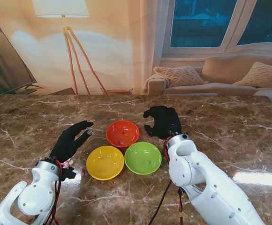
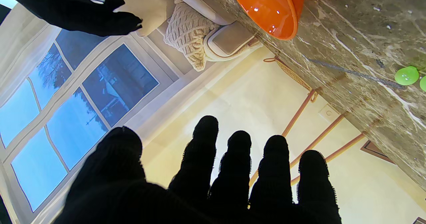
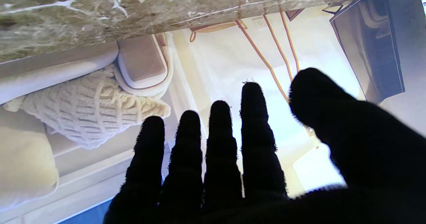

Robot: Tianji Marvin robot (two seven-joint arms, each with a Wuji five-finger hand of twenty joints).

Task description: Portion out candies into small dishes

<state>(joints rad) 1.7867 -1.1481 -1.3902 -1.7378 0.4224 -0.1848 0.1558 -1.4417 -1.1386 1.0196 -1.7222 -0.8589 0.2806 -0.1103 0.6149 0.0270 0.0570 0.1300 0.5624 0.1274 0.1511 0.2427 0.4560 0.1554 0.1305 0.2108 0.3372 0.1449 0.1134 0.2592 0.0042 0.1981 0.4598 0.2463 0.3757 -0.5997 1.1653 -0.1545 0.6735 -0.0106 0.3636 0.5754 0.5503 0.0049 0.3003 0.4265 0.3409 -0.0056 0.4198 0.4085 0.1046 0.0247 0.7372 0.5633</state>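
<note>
Three dishes cluster at the centre of the stand view on the counter (image 1: pixel 28 117): orange dish (image 1: pixel 122 133) farthest, yellow dish (image 1: pixel 105 162) lower left, green dish (image 1: pixel 143 158) lower right. The left hand (image 1: pixel 70 140) hovers left of the dishes, fingers extended and spread, holding nothing. The right hand (image 1: pixel 162 121) hovers right of the orange dish, fingers apart, also empty. Small candies (image 1: pixel 122 139) appear inside the orange dish; green candies (image 2: pixel 406 75) lie on the counter in the left wrist view. Judged step: between placements. The next move calls for lowering one hand onto a loose candy and pinching it.
</note>
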